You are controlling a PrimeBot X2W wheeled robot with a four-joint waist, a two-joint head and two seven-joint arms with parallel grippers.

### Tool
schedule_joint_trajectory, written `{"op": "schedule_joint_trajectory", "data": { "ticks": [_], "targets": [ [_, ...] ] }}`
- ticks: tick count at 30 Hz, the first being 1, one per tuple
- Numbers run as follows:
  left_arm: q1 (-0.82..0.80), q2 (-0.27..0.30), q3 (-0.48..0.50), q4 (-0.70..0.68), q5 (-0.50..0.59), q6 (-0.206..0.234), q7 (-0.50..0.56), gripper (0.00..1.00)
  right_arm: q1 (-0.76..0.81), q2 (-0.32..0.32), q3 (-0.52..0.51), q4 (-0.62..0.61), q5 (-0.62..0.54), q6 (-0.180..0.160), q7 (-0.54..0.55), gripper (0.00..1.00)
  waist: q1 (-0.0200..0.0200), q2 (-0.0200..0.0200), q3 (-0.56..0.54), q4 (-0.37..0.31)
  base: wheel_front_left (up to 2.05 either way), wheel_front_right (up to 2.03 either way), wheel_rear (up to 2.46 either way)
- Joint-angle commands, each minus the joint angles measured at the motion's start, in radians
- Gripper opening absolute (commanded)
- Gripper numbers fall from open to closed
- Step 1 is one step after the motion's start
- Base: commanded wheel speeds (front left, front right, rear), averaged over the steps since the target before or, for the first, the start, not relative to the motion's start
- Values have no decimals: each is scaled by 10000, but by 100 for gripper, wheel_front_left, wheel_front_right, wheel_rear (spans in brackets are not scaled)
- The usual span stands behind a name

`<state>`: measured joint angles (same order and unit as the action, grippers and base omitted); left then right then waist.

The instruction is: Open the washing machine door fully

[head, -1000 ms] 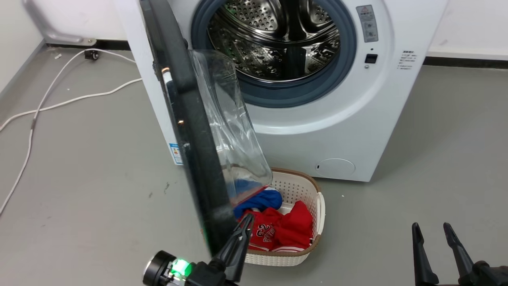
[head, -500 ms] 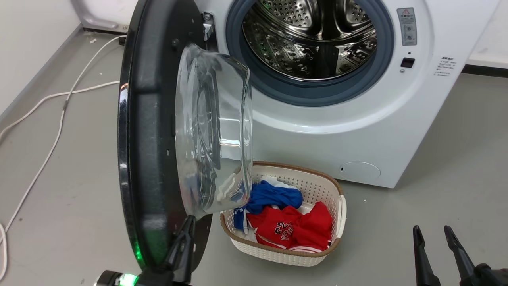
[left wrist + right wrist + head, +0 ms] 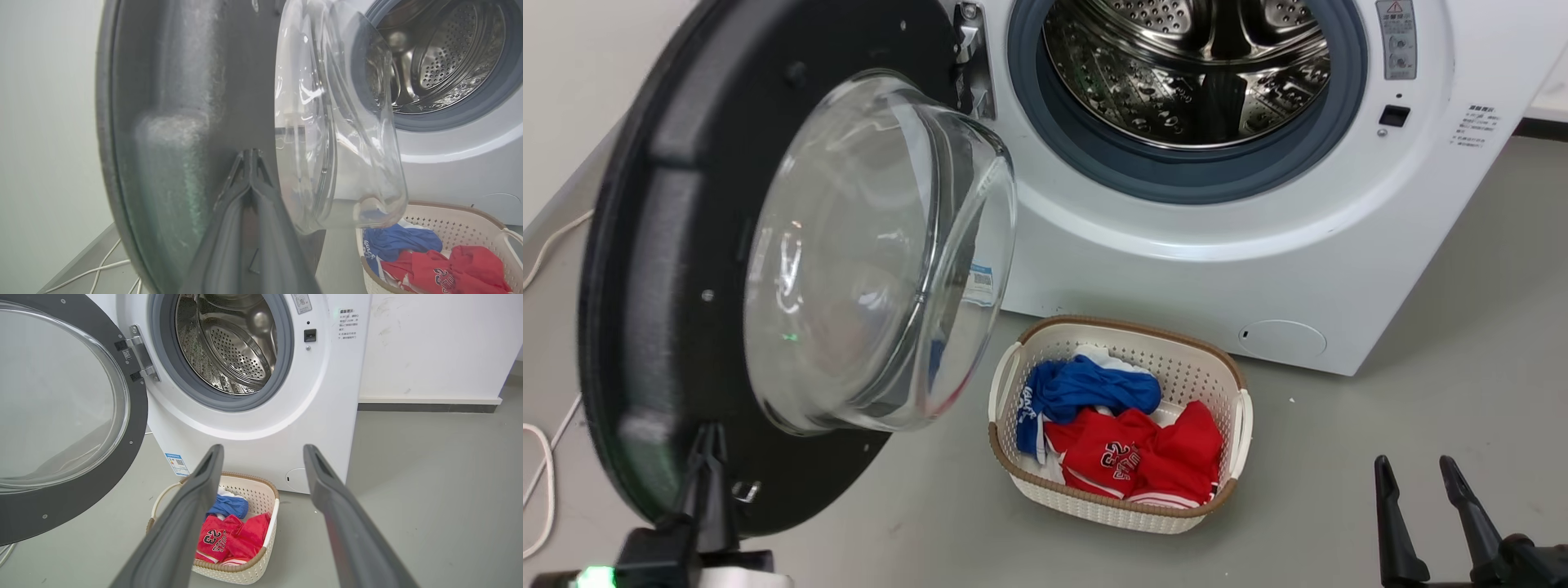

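A smooth grey floor (image 3: 1380,392) carries everything. A white front-loading washing machine (image 3: 1176,269) is stood on it at the far side. Just in front of the machine, nearer, a cream perforated plastic basket with a brown rim (image 3: 1119,510) is set down. At the left, a thin white cable (image 3: 550,480) is trailed across the floor.

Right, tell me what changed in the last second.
The washing machine door swung wider, away from the drum opening toward the robot's left, turning from edge-on to showing its inner face. The left gripper, shut, went with it, fingertips at the door's lower inner face. The right gripper stayed open and idle; the laundry basket stayed before the machine.
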<state>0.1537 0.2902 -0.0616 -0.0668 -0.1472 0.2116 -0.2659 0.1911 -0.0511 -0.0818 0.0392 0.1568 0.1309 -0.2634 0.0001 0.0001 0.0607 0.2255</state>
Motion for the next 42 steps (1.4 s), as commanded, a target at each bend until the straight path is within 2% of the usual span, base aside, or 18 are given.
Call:
{"op": "schedule_joint_trajectory", "data": {
  "ticks": [1,12,24,34,42],
  "targets": [
    [-236,95,182,87,-73,52,25,0,-138,17,6,-34,-57,-1,-19,100,-1,-1,94,-33,0,0,0],
    [-1557,797,1786,855,-793,24,25,0,-532,17,-157,-214,-389,-2,-18,100,-1,-1,992,-215,0,0,0],
    [-2881,1311,2842,2550,-1585,-232,30,0,-1062,17,-260,-271,-612,-2,-18,100,-1,-1,1983,-388,0,0,0],
    [-4007,1968,3606,4178,-1944,-864,25,0,-1336,17,-345,-253,-789,-2,-18,100,-1,-1,2430,-411,0,0,0],
    [-4996,2218,3926,5817,-1971,-1424,26,0,-1477,17,-301,-163,-907,-2,-18,100,-1,-1,2563,-518,0,0,0]
  ]
}}
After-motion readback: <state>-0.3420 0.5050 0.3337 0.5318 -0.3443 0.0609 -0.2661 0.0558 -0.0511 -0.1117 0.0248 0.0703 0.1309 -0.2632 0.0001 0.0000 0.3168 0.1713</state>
